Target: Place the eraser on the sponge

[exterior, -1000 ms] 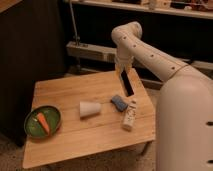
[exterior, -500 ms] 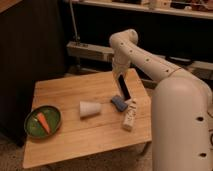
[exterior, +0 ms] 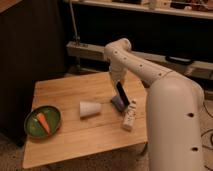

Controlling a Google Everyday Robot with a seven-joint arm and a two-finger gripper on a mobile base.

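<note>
At the left edge of the worktop sits a green plate with a carrot lying in it, well apart from the task's things. Further right a white paper cup lies on its side, its wide mouth turned toward the plate, near the sponge but not touching it. The sponge lies flat on the wood, just right of the cup, and partly hidden by what comes down onto it. Above it the arm bends down from the right, and the gripper hangs directly over the blue pad. The jaws appear to be closed on the upper end of the eraser, which stands steeply on end, leaning a little to the left, with its lower end down at the sponge; whether that end already touches the pad or stops just short cannot be told. Just beside the sponge on the right lies a white bottle, close enough to be knocked by a careless move. As a judgement, the task is far along but not finished: the eraser is over the right spot, yet it is held rather than resting. What seems left is to lay the bar down on the pad, let go and draw the gripper clear without dragging it off.
</note>
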